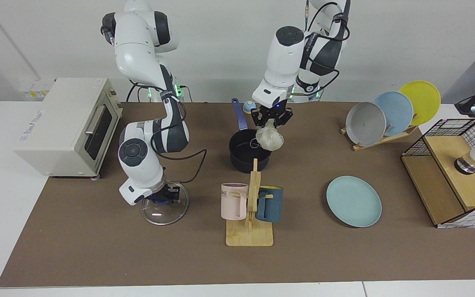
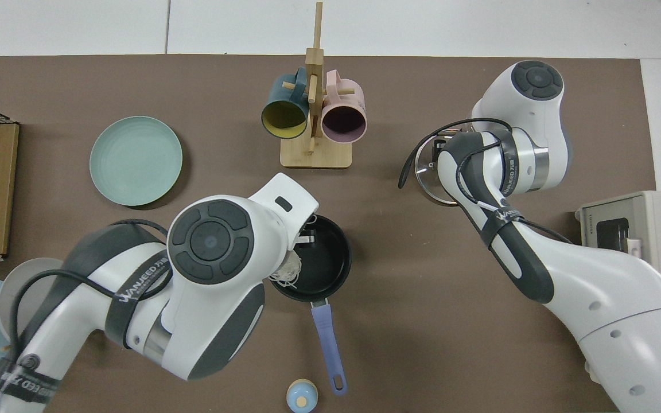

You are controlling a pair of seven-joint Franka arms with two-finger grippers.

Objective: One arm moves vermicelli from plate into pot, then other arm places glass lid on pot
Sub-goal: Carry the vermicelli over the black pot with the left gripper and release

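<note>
On the counter (image 1: 76,247), nearest the facing camera, a wooden mug stand (image 1: 249,231) carries a pink mug (image 1: 233,201) and a teal mug (image 1: 269,203). At its 3 o'clock lies the bare light teal plate (image 1: 353,201); at its 9 o'clock the glass lid (image 1: 164,211) lies flat, with the right gripper (image 1: 164,198) down at its blue knob, though whether it grips cannot be told. Farther back, at the stand's 12 o'clock, sits the pot (image 1: 249,153), its handle pointing away. The left gripper (image 1: 271,122) hangs over the pot's rim, clamped on the vermicelli (image 1: 269,139), which dangles above the opening.
</note>
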